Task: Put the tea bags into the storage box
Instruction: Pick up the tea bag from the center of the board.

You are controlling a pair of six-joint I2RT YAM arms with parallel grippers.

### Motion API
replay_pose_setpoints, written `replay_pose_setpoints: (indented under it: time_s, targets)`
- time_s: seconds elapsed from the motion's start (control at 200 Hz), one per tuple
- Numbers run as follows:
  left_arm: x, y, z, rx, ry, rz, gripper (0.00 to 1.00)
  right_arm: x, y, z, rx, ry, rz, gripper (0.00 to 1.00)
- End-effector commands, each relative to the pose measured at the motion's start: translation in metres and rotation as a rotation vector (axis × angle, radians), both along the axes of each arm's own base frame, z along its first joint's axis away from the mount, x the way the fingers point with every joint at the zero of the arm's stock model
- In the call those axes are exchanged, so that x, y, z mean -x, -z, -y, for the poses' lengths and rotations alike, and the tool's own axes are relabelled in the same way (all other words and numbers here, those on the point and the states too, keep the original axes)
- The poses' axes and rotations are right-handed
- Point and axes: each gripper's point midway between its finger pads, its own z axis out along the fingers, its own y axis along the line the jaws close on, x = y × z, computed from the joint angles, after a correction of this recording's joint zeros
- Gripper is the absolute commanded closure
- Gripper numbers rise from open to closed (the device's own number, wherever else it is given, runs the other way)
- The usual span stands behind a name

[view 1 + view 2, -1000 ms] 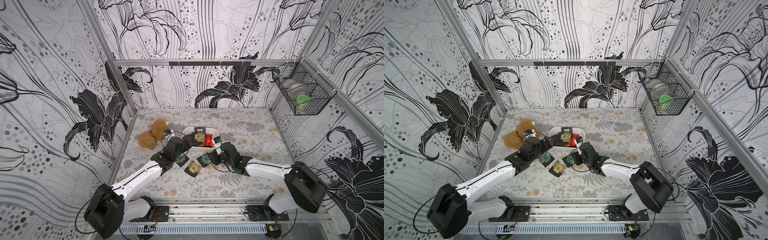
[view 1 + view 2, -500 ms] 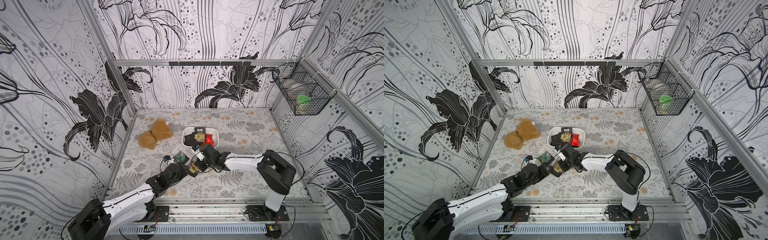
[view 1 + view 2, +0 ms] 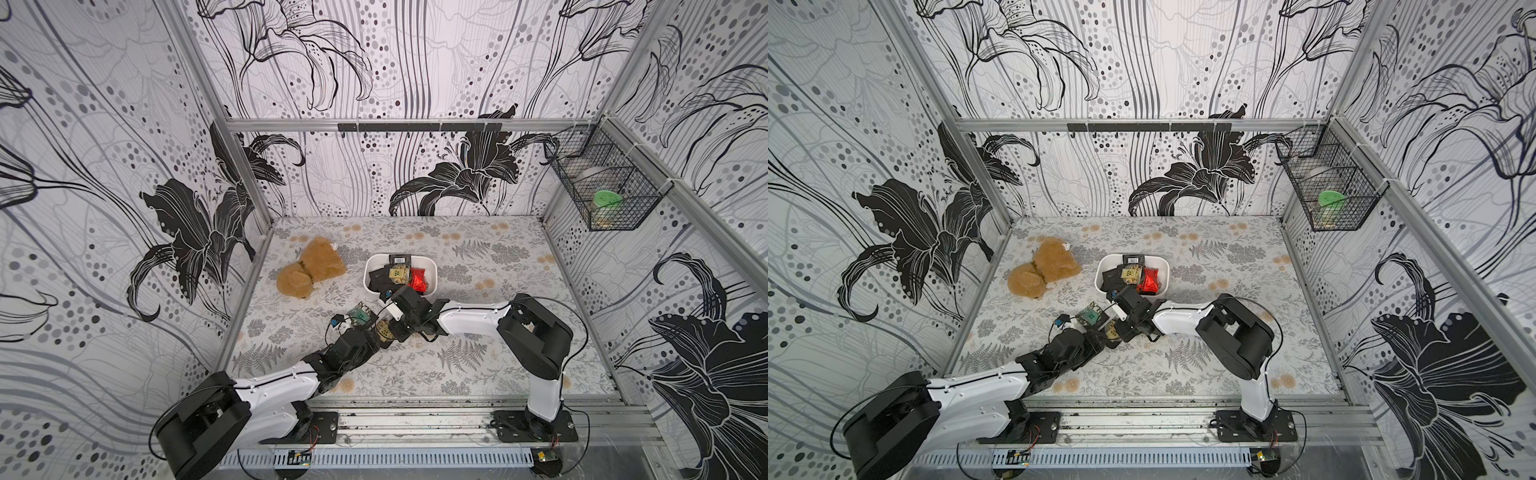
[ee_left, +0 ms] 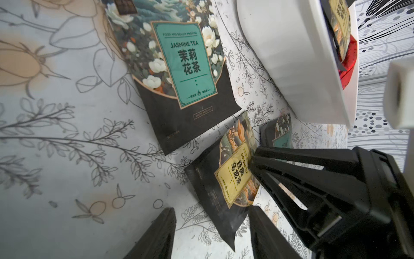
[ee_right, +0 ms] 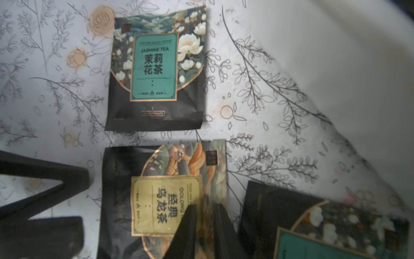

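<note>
The white storage box [image 3: 432, 270] [image 3: 1165, 270] [image 4: 291, 56] holds several tea bags, black, yellow-labelled and red. In front of it, on the table, lie a green-labelled jasmine bag [image 3: 359, 313] [image 4: 183, 67] [image 5: 154, 69], a yellow-labelled oolong bag [image 3: 384, 331] [image 4: 233, 179] [image 5: 161, 201] and a second jasmine bag [image 4: 282, 132] [image 5: 324, 228]. My right gripper [image 3: 394, 328] [image 3: 1120, 330] [image 5: 205, 224] comes down on the oolong bag, its jaws pinched to a narrow gap on the bag's edge. From the front, my left gripper [image 3: 378, 334] [image 4: 211, 233] stands open around that bag's near corner.
A brown plush toy [image 3: 309, 272] [image 3: 1042, 270] lies left of the box. A black wire basket [image 3: 602, 191] hangs on the right wall. The two grippers crowd together over the same bag, close to the box's front wall.
Both arms have left the box's side and met at the oolong bag. The right jaws have closed to a narrow gap on it. The left jaws have narrowed partway.
</note>
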Motion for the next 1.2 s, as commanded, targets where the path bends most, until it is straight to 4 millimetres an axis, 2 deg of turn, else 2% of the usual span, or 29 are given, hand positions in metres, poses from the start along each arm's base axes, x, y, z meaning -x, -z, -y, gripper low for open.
replay_pose_setpoints:
  time_s: [0.0, 0.506, 0.581, 0.696, 0.826, 0.966, 1.086, 1.196]
  targets:
    - [-0.005, 0.0, 0.004, 0.022, -0.018, 0.007, 0.43, 0.005, 0.023, 0.016, 0.098, 0.004, -0.038, 0.83]
    - [-0.007, 0.021, 0.02, 0.077, -0.019, -0.043, 0.48, 0.009, 0.018, 0.01, 0.057, -0.009, -0.055, 0.86]
    - [-0.008, 0.021, 0.022, 0.082, -0.018, -0.043, 0.55, 0.011, 0.018, 0.008, 0.047, -0.013, -0.063, 0.87]
    - [-0.008, 0.02, 0.027, 0.102, -0.004, -0.042, 0.57, 0.012, 0.018, 0.007, 0.042, -0.016, -0.067, 0.87]
    - [-0.01, 0.018, 0.031, 0.108, 0.01, -0.037, 0.8, 0.013, 0.012, 0.005, 0.015, -0.026, -0.064, 0.86]
    - [-0.01, 0.013, 0.032, 0.112, 0.02, -0.028, 1.0, 0.014, 0.002, 0.004, -0.017, -0.029, -0.043, 0.86]
    - [-0.008, 0.005, 0.031, 0.109, 0.033, -0.015, 1.0, 0.012, -0.016, 0.007, -0.066, -0.016, 0.014, 0.85]
    - [-0.008, -0.007, 0.024, 0.08, 0.028, 0.011, 1.0, 0.001, -0.04, 0.022, -0.095, 0.062, 0.117, 0.81]
